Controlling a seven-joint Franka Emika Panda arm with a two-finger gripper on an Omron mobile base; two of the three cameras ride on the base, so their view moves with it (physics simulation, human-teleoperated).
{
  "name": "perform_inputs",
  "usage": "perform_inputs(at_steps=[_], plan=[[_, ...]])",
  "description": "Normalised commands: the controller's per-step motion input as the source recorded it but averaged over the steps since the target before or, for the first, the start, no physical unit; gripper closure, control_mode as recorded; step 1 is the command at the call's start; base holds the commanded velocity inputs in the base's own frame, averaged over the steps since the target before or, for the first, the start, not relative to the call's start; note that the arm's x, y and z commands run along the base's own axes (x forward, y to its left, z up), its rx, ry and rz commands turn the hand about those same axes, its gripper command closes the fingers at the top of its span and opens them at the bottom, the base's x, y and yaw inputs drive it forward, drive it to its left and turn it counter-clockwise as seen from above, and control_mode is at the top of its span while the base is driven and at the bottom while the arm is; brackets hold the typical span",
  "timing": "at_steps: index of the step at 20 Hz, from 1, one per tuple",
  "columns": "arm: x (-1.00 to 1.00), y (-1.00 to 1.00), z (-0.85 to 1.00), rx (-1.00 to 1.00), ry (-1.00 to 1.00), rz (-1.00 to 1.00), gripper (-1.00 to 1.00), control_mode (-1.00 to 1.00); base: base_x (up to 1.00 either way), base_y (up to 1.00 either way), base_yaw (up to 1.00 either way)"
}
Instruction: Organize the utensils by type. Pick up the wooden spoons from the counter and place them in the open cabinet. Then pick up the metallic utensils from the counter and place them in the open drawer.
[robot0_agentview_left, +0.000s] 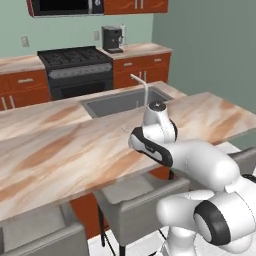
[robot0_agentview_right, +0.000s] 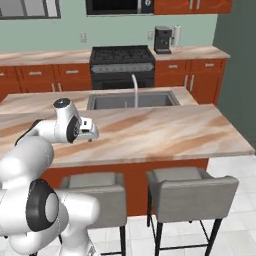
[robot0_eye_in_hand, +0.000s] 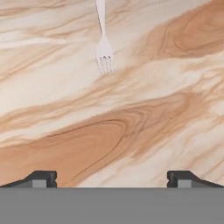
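Note:
A slim pale silvery fork (robot0_eye_in_hand: 104, 52), one of the metallic utensils, lies flat on the pinkish-tan marble counter (robot0_eye_in_hand: 131, 131). Its tines point toward my gripper and its handle runs off the top edge of the hand view. My gripper (robot0_eye_in_hand: 112, 178) hovers above the counter, a short way back from the tines. It is open, the two dark fingertips (robot0_eye_in_hand: 41, 178) stand wide apart, and nothing is between them. In the base views my hand (robot0_agentview_right: 85, 129) hangs over the counter (robot0_agentview_left: 60, 145) near its front edge, just in front of the sink.
A grey sink (robot0_agentview_left: 120, 102) with a thin tap is set into the counter behind my hand. Grey stools (robot0_agentview_right: 192, 187) stand under the front edge. A black stove (robot0_agentview_right: 122, 55) and closed reddish-brown cabinets (robot0_agentview_right: 190, 70) line the back wall.

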Motion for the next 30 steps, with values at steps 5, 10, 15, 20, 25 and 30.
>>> perform_inputs(at_steps=[5,10,15,20,25,30], plan=[[0.00,0.00,0.00,0.00,0.00,0.00,-1.00,1.00,0.85,-0.23,0.34],[0.00,0.00,0.00,0.00,0.00,0.00,-1.00,1.00,0.83,-0.23,0.35],[0.00,0.00,0.00,0.00,0.00,0.00,-1.00,1.00,0.82,-0.23,0.28],[0.00,0.00,0.00,0.00,0.00,0.00,-1.00,1.00,0.61,-0.18,0.24],[0.72,-0.27,0.00,0.17,0.33,0.12,-1.00,-1.00,0.00,0.00,0.00],[0.77,-0.36,0.00,0.16,0.34,0.05,-1.00,-1.00,0.00,0.00,0.00]])
